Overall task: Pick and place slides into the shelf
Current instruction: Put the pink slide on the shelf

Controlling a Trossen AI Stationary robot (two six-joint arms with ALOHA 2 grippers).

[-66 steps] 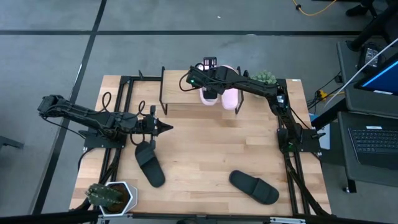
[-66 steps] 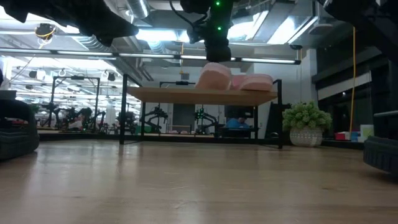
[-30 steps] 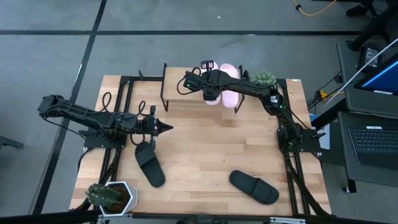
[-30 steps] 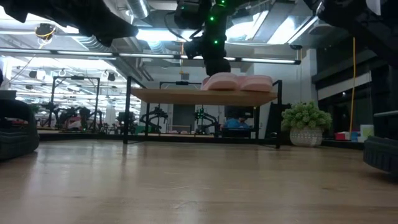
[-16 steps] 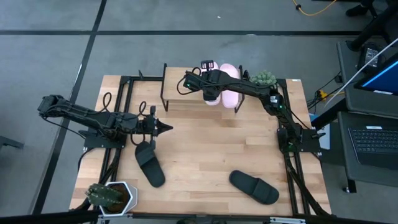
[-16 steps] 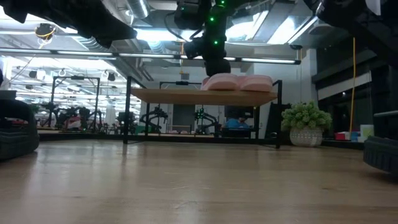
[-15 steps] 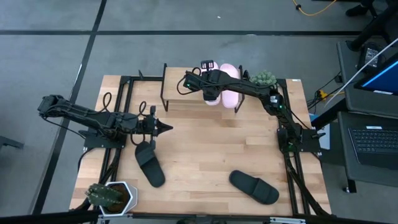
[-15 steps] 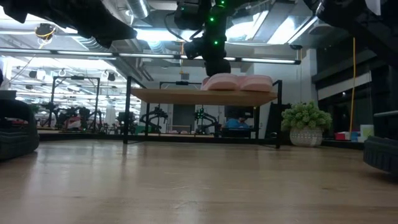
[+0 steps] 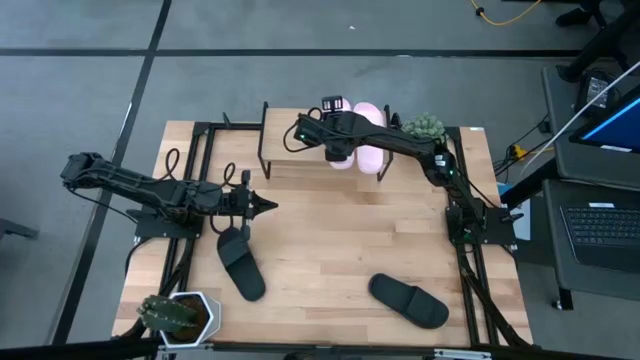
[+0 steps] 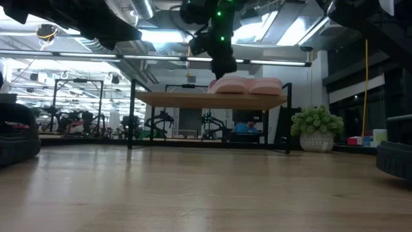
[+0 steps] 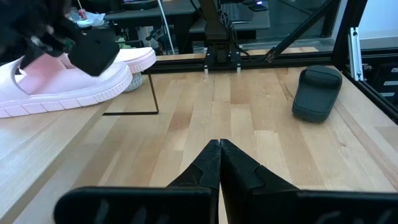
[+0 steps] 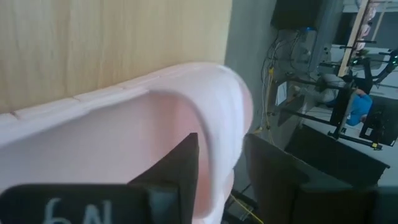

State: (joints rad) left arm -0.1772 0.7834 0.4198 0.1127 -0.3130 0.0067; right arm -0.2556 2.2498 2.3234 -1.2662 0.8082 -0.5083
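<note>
Two pale pink slides (image 9: pixel 343 161) (image 9: pixel 372 152) lie side by side, soles down, on the right part of the shelf's light wood top (image 9: pixel 288 150) at the table's far edge. My right gripper (image 9: pixel 338 148) stands over the left pink slide (image 12: pixel 124 137), open, its fingers on either side of the strap. Two black slides (image 9: pixel 241 262) (image 9: pixel 408 300) lie flat on the tabletop, one near left and one near right. My left gripper (image 9: pixel 268 206) hovers shut left of centre, just beyond the left black slide. My right gripper comes from above with the pink slide's strap (image 12: pixel 217 112) between its open fingers. A gap shows between the strap and one finger (image 12: pixel 280 180). The other finger (image 12: pixel 177 165) lies close under the strap; whether it touches I cannot tell. The slide rests on the shelf top.
A cactus in a white pot (image 9: pixel 178 315) stands at the near left corner. A small green plant (image 9: pixel 424 125) stands beside the shelf's right end. Black frame rails run along both table sides. Bare wood lies between the black slides and the shelf.
My right gripper has come down a little above the left pink slide. The slide has gone from tilted to flat on the shelf top beside the other pink one.
</note>
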